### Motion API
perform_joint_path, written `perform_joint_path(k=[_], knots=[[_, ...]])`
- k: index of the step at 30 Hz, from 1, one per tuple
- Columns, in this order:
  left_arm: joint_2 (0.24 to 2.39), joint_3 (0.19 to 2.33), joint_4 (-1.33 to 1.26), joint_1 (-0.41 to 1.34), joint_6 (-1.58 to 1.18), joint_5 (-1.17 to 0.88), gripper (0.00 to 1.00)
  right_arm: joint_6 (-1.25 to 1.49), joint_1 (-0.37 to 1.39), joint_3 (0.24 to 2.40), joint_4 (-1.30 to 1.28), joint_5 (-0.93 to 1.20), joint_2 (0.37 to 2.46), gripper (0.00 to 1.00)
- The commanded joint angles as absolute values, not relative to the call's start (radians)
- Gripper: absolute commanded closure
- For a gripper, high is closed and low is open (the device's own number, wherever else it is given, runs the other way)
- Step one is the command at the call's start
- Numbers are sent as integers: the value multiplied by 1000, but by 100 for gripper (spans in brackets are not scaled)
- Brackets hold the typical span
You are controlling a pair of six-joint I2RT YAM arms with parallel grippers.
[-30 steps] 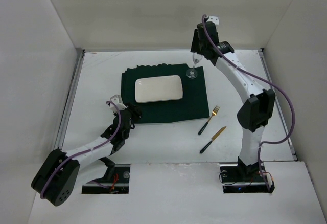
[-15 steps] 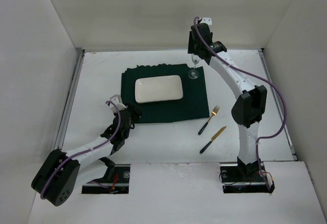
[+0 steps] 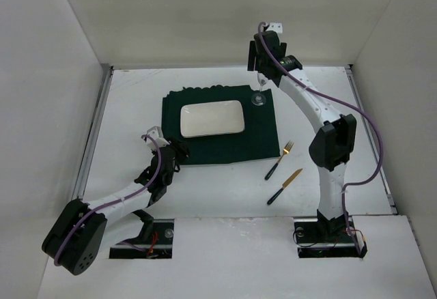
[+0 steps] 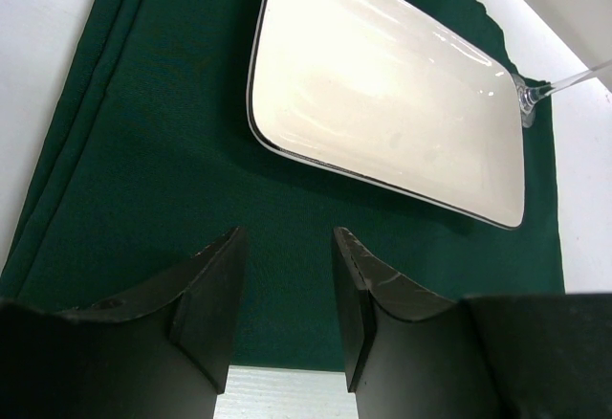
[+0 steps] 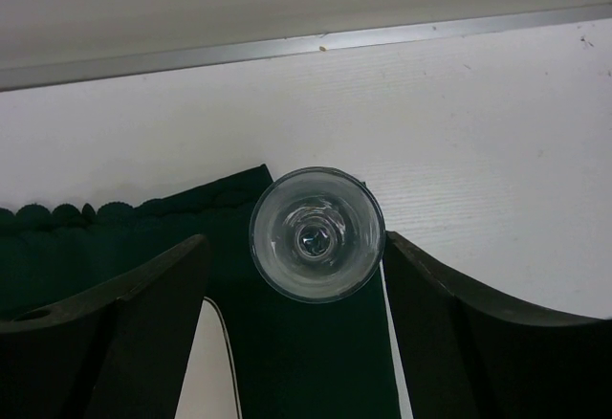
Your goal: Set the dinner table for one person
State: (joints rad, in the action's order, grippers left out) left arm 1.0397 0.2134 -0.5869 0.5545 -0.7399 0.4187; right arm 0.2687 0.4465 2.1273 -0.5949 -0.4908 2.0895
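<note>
White walls enclose one dinner table [image 3: 130,108], a matte white top with metal rails, which lies beneath both arms and bears every item listed. We count one dark green placemat [image 3: 225,147] near its centre, and one white rectangular plate [image 3: 212,118] on the far half of that mat. Two arms are present. We find the left gripper [image 4: 285,247] over the mat's near left edge, fingers parted with nothing between them. We find the right gripper [image 5: 292,247] above the mat's far right corner, fingers spread either side of one upright wine glass [image 5: 316,234]. A gap shows at one finger, so no clamp is recorded. One gold-and-black fork [image 3: 279,160] and one matching knife [image 3: 284,186] lie on bare table right of the mat, near each other but apart.
</note>
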Motion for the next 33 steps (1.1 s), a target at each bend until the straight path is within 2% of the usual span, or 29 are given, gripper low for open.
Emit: perform_joint_path(k=[1, 14, 33], knots=[[1034, 218, -632, 550, -746, 417, 61, 281, 453, 2131, -552, -511, 2020, 21], [1035, 222, -632, 562, -738, 425, 61, 287, 447, 2103, -549, -502, 1928, 18], [1061, 244, -627, 582, -721, 446, 62, 331, 367, 1914, -477, -426, 1804, 18]])
